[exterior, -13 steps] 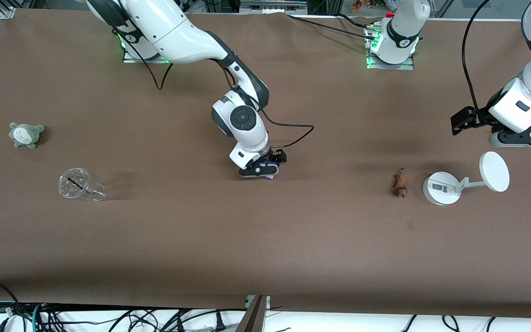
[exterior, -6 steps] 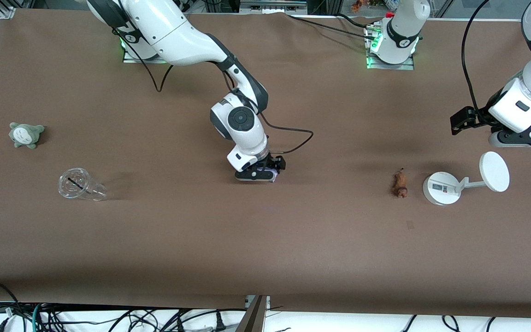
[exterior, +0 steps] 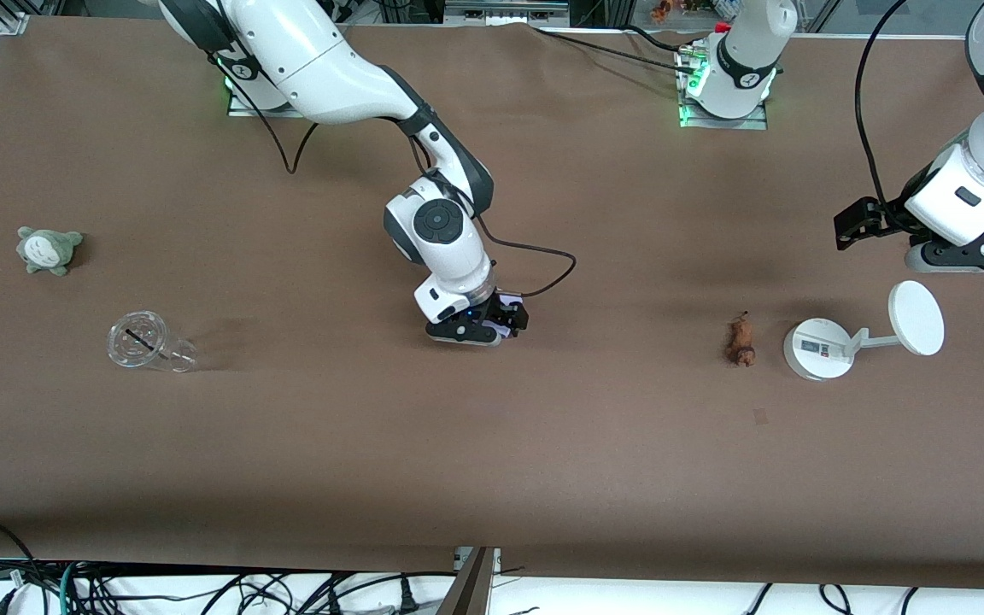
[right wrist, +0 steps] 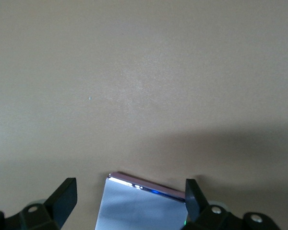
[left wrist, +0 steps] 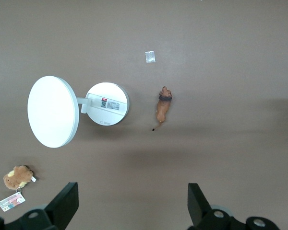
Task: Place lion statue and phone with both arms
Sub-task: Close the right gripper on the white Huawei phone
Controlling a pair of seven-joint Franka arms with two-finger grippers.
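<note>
The phone (right wrist: 144,208), a pale lavender slab with a purple edge, lies flat at mid table. My right gripper (right wrist: 129,191) is low over it, open, with a finger on each side of it. In the front view the right gripper (exterior: 465,333) hides nearly all of the phone; only a lavender sliver (exterior: 507,301) shows. The lion statue (exterior: 741,342) lies on the table beside the white stand (exterior: 817,348); it also shows in the left wrist view (left wrist: 162,108). My left gripper (exterior: 970,256) waits open and empty in the air at the left arm's end (left wrist: 133,203).
A white round-based stand with a disc (left wrist: 53,111) sits by the lion. A clear cup (exterior: 146,342) lies on its side and a grey-green plush toy (exterior: 48,249) sits toward the right arm's end. A small paper scrap (exterior: 759,416) and a brown tagged toy (left wrist: 18,176) lie near the stand.
My right gripper has shifted a little forward and turned over the phone, covering more of it. The left arm has not moved.
</note>
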